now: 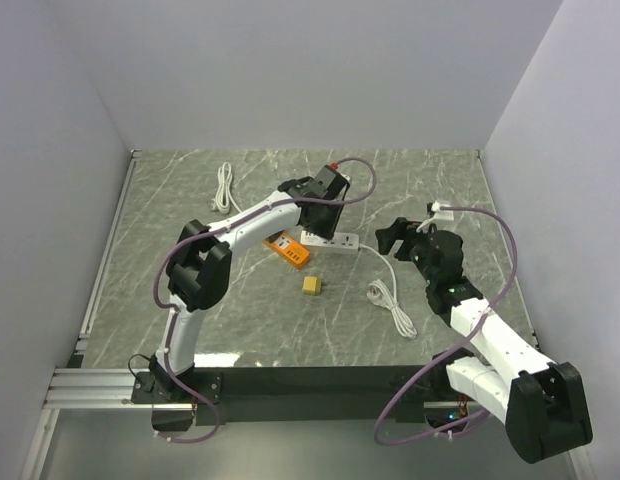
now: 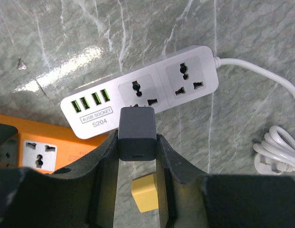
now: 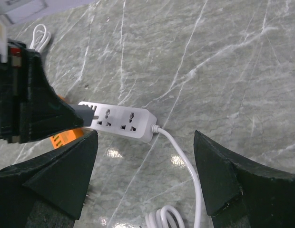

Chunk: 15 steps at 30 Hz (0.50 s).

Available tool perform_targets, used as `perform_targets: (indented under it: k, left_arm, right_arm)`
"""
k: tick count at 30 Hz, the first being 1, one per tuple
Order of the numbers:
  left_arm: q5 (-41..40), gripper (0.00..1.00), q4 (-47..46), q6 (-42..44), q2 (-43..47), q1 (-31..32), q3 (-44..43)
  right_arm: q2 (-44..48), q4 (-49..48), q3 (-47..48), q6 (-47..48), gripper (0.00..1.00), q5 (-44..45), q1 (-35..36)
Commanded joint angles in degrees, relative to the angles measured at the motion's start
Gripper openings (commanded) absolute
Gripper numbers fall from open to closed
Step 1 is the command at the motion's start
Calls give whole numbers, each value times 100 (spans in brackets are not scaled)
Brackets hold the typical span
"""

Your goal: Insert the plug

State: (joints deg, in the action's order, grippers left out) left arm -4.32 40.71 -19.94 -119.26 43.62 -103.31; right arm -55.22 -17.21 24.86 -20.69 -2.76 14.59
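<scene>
The left gripper (image 2: 137,145) squeezes the plug (image 2: 136,128) over the strip (image 2: 159,78); it should line the pins (image 3: 94,112) up with a socket (image 2: 142,91), then push straight; the right gripper (image 3: 145,142) is open.

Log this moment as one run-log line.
stage: pre-insertion | left gripper: shut on adapter, over strip, not yet inserted | right gripper: open, empty

A grey-green marbled surface (image 1: 440,190) carries a white power strip (image 1: 335,241) near its middle. An orange socket block (image 1: 287,249) lies just left of the strip and a small yellow block (image 1: 311,286) lies nearer. The strip's cord (image 1: 390,295) trails to the near right, and a coiled white cable (image 1: 225,188) lies at the far left.
</scene>
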Motion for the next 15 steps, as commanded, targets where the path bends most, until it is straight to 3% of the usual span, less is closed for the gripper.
perform_targets:
  k: [1, 15]
  left_arm:
    - [63, 1, 315, 114, -158, 24, -462]
    - [-34, 1, 534, 43, -642, 42, -963]
  right_arm:
    - [178, -300, -52, -5, 87, -66, -44]
    - [222, -344, -104, 3, 87, -128, -44]
